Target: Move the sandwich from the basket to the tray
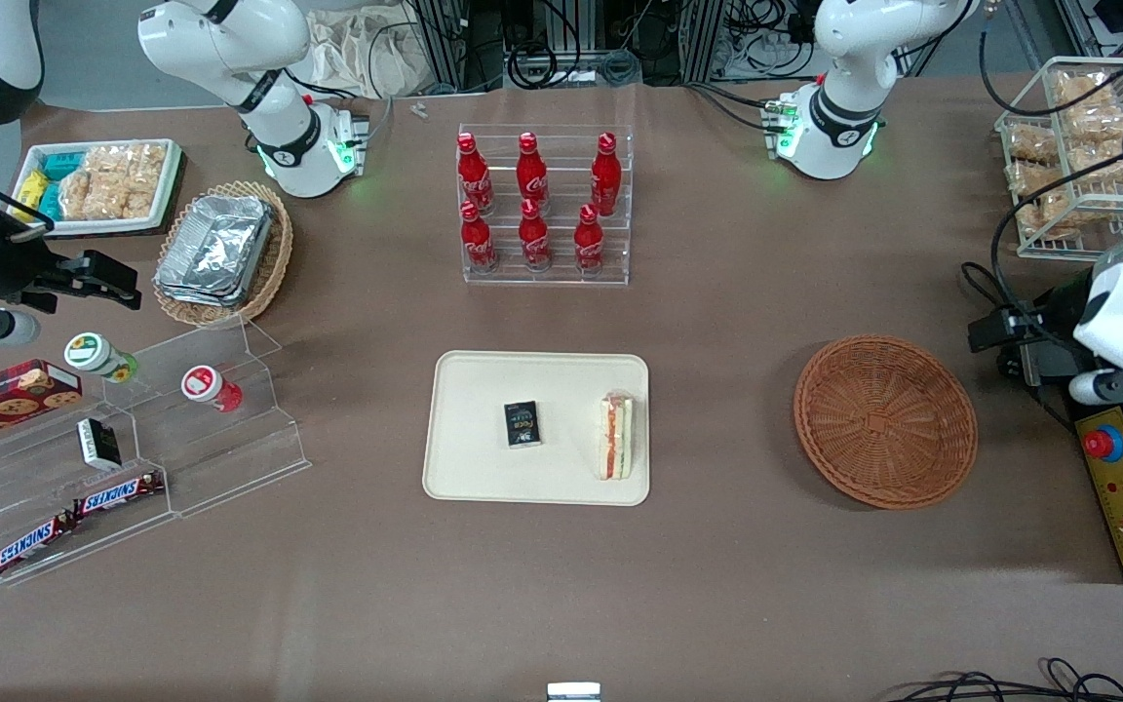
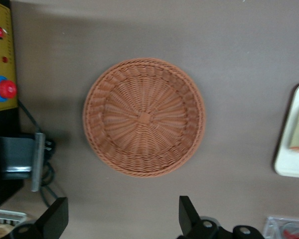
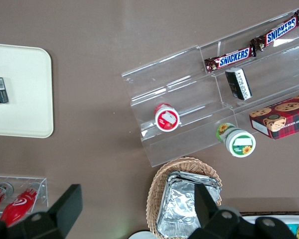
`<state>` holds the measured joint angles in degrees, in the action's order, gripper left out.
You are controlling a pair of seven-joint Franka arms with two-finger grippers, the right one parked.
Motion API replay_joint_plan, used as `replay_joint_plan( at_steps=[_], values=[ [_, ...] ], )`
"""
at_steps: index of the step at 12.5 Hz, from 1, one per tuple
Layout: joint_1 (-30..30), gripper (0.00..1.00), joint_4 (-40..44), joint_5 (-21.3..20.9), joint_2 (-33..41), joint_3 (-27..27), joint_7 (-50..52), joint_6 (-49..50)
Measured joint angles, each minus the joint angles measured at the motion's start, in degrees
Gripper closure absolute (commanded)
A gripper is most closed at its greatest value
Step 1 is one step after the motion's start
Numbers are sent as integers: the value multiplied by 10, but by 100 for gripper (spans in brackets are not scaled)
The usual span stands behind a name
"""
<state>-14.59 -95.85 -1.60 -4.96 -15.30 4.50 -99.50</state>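
Brown desk carries the cream-beige rectangular tray (image 1: pixel 484 468) holding the triangular white-bread sandwich (image 1: pixel 616 435); left fingers (image 2: pixel 188 211), spread empty, hover beside the empty reddish-brown woven basket (image 2: pixel 144 117).

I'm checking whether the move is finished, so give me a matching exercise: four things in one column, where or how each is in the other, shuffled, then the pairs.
1. sandwich
2. basket
3. gripper
4. black packet

A. open, above the table near the basket
B. on the tray, at its edge nearer the basket
C. holds nothing
D. on the tray, beside the sandwich

Pairs: 1-B, 2-C, 3-A, 4-D
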Motion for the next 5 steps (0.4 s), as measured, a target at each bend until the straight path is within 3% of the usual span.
replay_joint_plan(
  at_steps=[2,5],
  values=[
    [62,0,-72,3,45,72,-31,-54],
    [96,0,-118,4,72,100,-65,-78]
  ],
)
